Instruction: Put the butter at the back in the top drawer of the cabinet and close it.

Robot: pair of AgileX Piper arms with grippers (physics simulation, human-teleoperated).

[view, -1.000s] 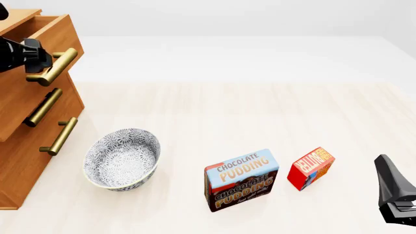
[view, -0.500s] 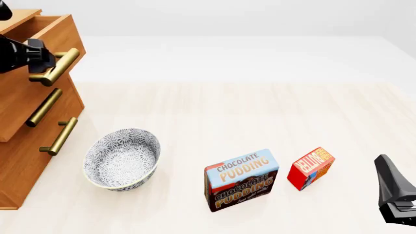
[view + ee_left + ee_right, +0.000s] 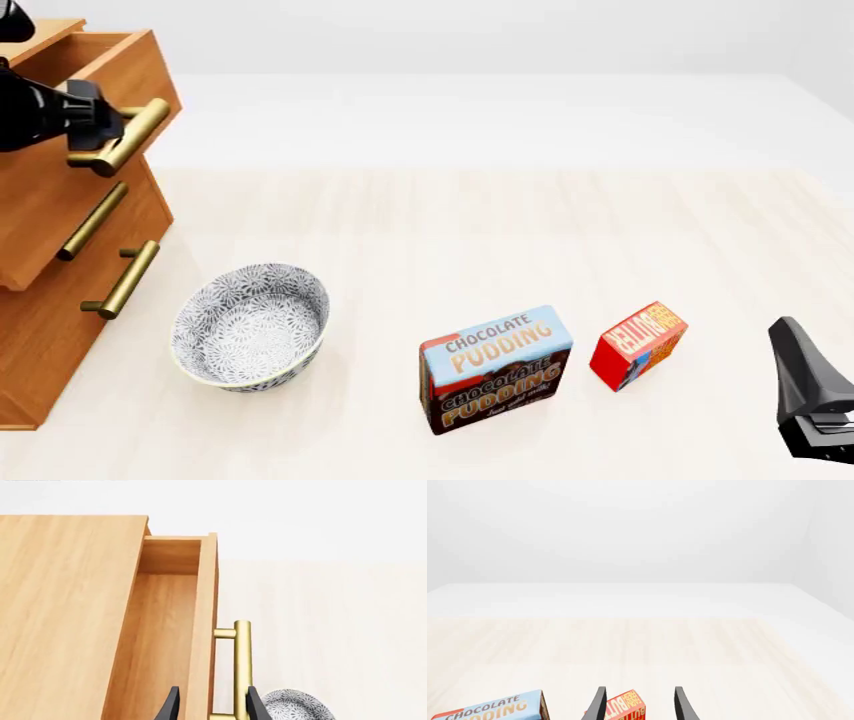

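Brass marks the one point of contact: the left gripper (image 3: pixel 208 705) straddles the bar handle (image 3: pixel 123 137) of the top drawer (image 3: pixel 80 95), one finger (image 3: pixel 171 706) on the drawer side of the bar and the other on the outer side, so that a pull along the arm's reach draws the drawer out of the cabinet (image 3: pixel 54 300). Whether the pads actually press the bar cannot be told; the jaws stand wide open, several times wider than the handle. The left wrist view shows the drawer partly out, its wooden interior bare, which suggests the opening step is under way and the loading step not yet begun.

Butter (image 3: pixel 638 345) stands upright on the table (image 3: pixel 507 230), just beside the chocolate pudding box (image 3: pixel 495 368) and well apart from the cabinet. The right gripper (image 3: pixel 637 702) hangs near the butter with its fingers parted and nothing between them; in the right wrist view the box lies at the bottom edge, off to the left and partly behind the left finger, a placing not suited to a direct approach and grasp.

A patterned bowl (image 3: pixel 251 325) sits between the cabinet and the boxes, near the path a carried box would likely cross.
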